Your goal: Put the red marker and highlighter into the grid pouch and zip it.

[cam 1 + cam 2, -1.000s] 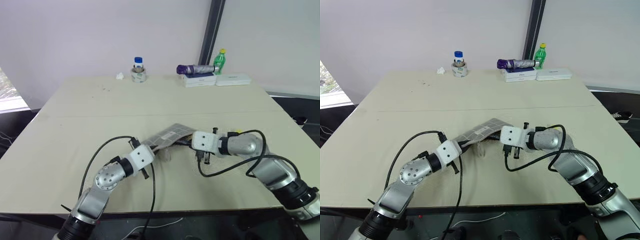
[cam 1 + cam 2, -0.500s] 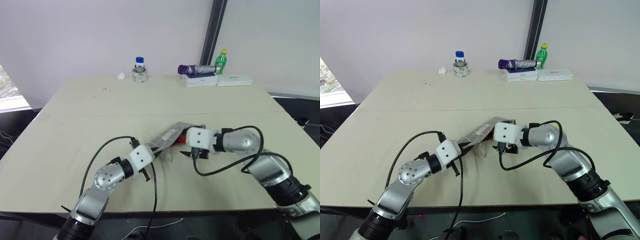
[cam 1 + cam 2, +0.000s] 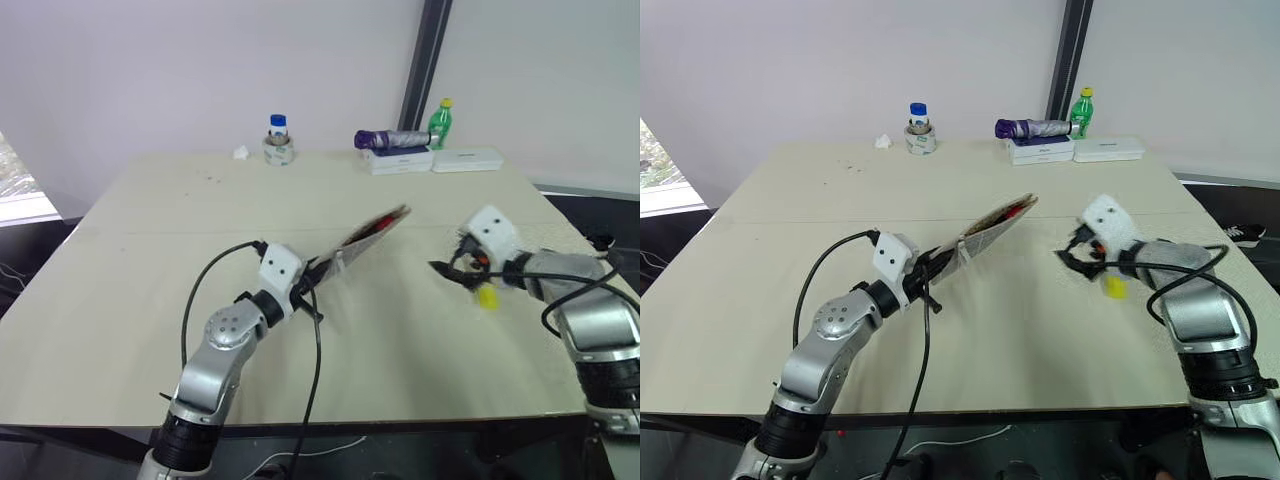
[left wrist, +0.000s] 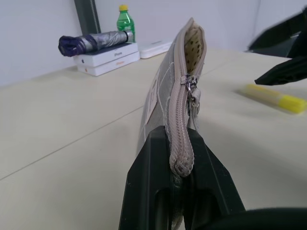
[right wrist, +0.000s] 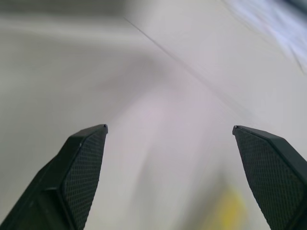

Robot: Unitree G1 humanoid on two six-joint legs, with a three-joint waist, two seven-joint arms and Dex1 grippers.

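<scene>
My left gripper [image 4: 181,158] is clamped on the grid pouch [image 3: 362,240] at its zipper end, holding it tilted above the table [image 3: 200,220]. Red shows at its mouth. Right of the pouch, my right gripper [image 3: 447,270] is spread wide and empty over the highlighter [image 3: 487,296].

We find bare table [image 3: 200,230] between the raised pouch [image 3: 365,235] and the highlighter [image 3: 487,297]; bottles [image 3: 278,139] and boxes [image 3: 400,160] line its far edge.

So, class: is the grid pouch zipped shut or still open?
Open. The grid pouch, held in the left tool, gapes at its far end, showing dotted lining, with the zipper pull partway along.
</scene>
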